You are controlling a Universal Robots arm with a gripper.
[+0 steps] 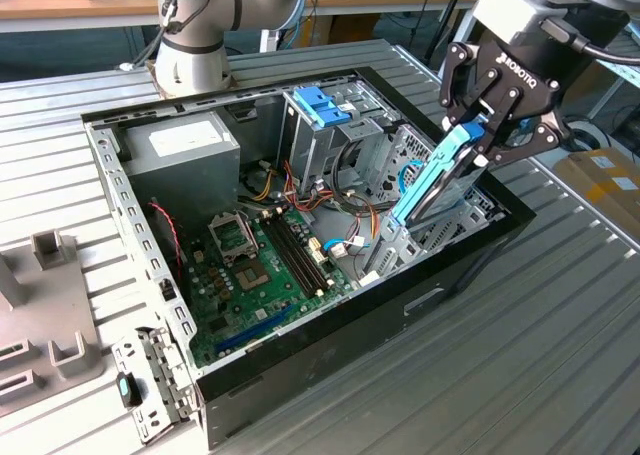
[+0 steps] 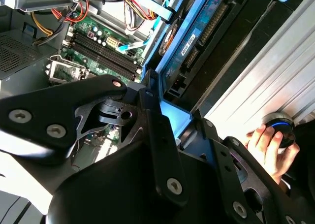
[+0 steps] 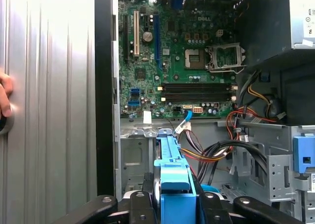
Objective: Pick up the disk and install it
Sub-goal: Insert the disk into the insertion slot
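Blue-framed disk (image 1: pixel 430 179), steeply tilted on edge, over the computer case (image 1: pixel 330 355)

White lettering marked the gripper (image 1: pixel 476 143) body; beside the motherboard (image 1: pixel 262 265), the grey box (image 1: pixel 180 160) bore a white sticker (image 1: pixel 182 135), print unreadable.

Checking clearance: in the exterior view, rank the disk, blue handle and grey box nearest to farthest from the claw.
1. Disk, held in the claw, exterior view's right.
2. Blue handle, atop the cage, middle.
3. Grey box, exterior view's left.
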